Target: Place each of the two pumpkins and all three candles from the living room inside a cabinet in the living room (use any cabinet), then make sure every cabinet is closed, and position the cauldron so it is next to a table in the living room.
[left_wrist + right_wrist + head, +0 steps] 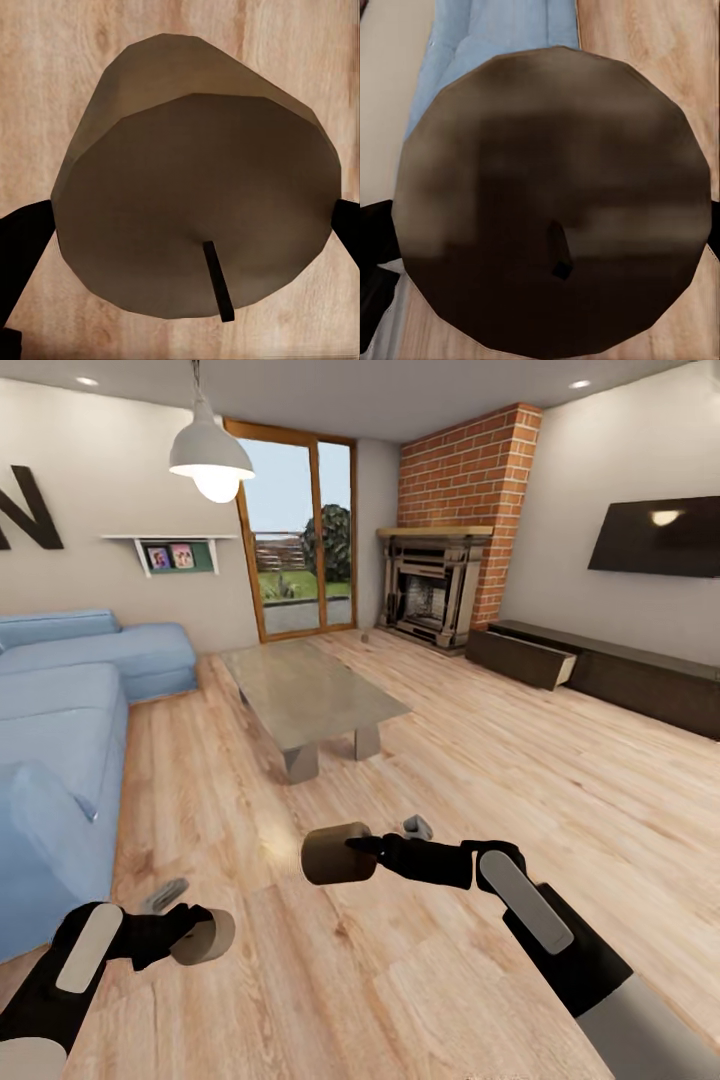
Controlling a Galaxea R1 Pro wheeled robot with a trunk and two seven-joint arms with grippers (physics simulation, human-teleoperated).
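While each arm carries one candle above the bare wooden floor (420,980), the cabinet (600,665) is the landmark that matters: it runs along the wall under the black TV (655,538), well beyond both hands and off to the robot's right, with one drawer (522,656) at the end nearer the brick fireplace (440,585) standing pulled out. The right gripper (362,850) is clamped on a dark brown candle (337,853), whose flat round end faces the right wrist camera with a short wick (559,251) near its middle; the candle's axis points away from the cabinet, toward the blue sofa (70,700). The left gripper (190,932) grips a paler tan candle (205,937), seen end-on from the left wrist as well (195,210), and it hangs farther from the cabinet than the right one does. Between the hands and the cabinet lies open floor, with the glass coffee table (310,695) on the side away from it. Judging by this layout, the right arm is the nearer to the open drawer, and the robot must turn and travel toward it before either candle can go in.
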